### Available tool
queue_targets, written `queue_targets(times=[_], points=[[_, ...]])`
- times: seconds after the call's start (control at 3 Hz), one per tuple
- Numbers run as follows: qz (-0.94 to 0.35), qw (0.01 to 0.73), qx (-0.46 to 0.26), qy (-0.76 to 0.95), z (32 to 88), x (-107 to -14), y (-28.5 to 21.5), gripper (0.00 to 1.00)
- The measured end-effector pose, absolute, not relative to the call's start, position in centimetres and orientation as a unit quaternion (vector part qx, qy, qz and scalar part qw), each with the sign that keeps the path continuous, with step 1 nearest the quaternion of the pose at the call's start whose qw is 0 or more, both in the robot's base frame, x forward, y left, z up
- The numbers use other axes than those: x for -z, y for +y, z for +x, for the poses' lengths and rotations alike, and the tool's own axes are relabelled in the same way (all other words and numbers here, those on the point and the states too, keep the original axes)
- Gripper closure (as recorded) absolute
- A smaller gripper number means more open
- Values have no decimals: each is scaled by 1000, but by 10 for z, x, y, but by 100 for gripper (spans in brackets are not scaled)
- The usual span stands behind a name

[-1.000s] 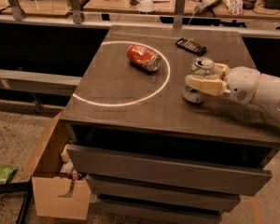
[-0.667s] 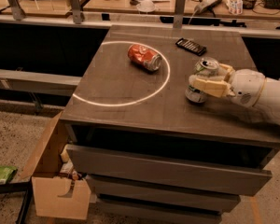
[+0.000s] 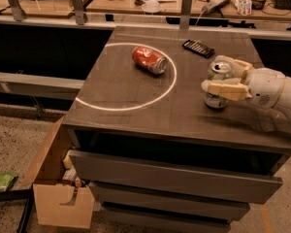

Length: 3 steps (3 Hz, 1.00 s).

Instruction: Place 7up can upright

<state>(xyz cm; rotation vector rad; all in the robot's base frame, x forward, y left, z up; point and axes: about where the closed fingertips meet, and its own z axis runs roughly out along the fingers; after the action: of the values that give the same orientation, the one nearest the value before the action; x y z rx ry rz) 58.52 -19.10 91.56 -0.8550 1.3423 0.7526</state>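
The 7up can (image 3: 215,101), silvery-white with green markings and a silver top, stands upright on the dark table (image 3: 136,115) near its right side. My gripper (image 3: 211,75) comes in from the right and is opening around the can. One cream finger (image 3: 223,89) crosses its front and the other (image 3: 233,63) lies behind its top. The can's base looks to be on or just above the tabletop.
An orange-red can (image 3: 149,60) lies on its side inside a white circle (image 3: 93,105) drawn on the table. A black remote (image 3: 198,48) lies at the back. Drawers are below the tabletop, and an open cardboard box (image 3: 58,193) stands on the floor to the left.
My gripper has moved to the right across the table with the 7up can upright in it. The orange-red can and the remote have not moved.
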Motion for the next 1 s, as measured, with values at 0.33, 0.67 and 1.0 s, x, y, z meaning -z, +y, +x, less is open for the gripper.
queue_targets(times=[0.33,0.67,1.0], points=[[-390,633,-322,586,584,-921,-191,0],[-404,619,-302,602,586,-927,-199,0],[-396,597,-247,653,577,-927,-240,0]])
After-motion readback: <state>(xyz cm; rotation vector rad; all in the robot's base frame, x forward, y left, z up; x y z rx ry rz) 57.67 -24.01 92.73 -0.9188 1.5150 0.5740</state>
